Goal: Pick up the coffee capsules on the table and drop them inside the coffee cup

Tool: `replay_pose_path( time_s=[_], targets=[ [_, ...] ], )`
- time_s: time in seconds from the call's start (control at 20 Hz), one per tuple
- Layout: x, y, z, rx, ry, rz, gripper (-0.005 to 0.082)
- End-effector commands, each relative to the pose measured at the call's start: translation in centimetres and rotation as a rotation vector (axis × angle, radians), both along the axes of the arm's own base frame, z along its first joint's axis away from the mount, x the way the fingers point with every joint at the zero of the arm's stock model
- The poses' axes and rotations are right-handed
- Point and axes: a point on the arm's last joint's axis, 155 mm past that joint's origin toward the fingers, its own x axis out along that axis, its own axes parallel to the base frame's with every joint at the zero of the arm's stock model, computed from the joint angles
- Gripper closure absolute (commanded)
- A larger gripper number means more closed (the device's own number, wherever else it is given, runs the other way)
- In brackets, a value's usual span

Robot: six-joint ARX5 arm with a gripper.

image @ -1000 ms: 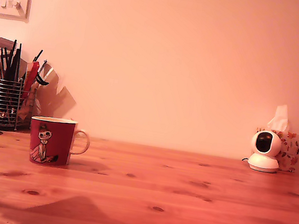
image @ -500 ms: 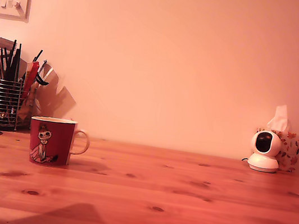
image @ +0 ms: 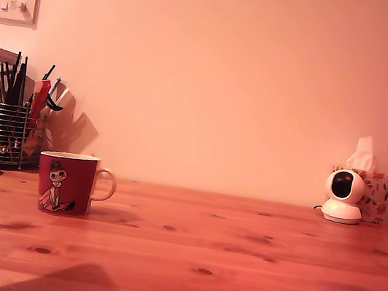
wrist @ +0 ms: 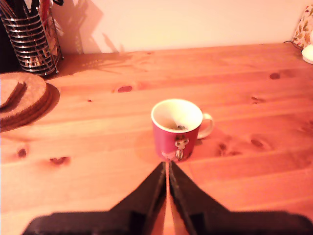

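Wrist view, pincer (wrist: pixel 167 169): tips nearly touching, nothing between them.
Coffee cup (wrist: pixel 177 128): upright just ahead of the tips; something dark lies inside, probably capsules.
Worktop (wrist: pixel 98 147): no loose capsule visible around the cup.
Pen holder (wrist: pixel 32 41): far beyond, against the wall.
Change: arm's shadow has shrunk across the exterior views; pincer retreating, task probably complete.

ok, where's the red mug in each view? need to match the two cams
Exterior view: red mug stands on the table at the view's lower left, handle toward the view's right.
Wrist view: mug mid-frame, just beyond the gripper tips.
Shared landmark: the wire pen holder against the wall behind the mug.
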Motion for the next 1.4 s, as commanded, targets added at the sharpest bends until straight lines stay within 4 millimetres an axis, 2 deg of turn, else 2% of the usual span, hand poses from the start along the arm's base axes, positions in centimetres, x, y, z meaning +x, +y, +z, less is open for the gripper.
replay_pose_path(
  time_s=[0.0,0.45,0.8,1.0,1.35],
  targets=[
    [-0.3,0.2,-1.5,-0.009,0.043,0.012,0.0789],
    [-0.8,0.2,-2.8,0.004,0.095,0.01,0.0789],
    [-2.3,-2.5,-3.7,-0.05,0.159,-0.14,0.0789],
    [-3.3,-3.1,-4.8,-0.06,0.218,-0.181,0.0789],
    [-3.8,-3.4,-4.1,-0.071,0.19,-0.199,0.0789]
  ],
)
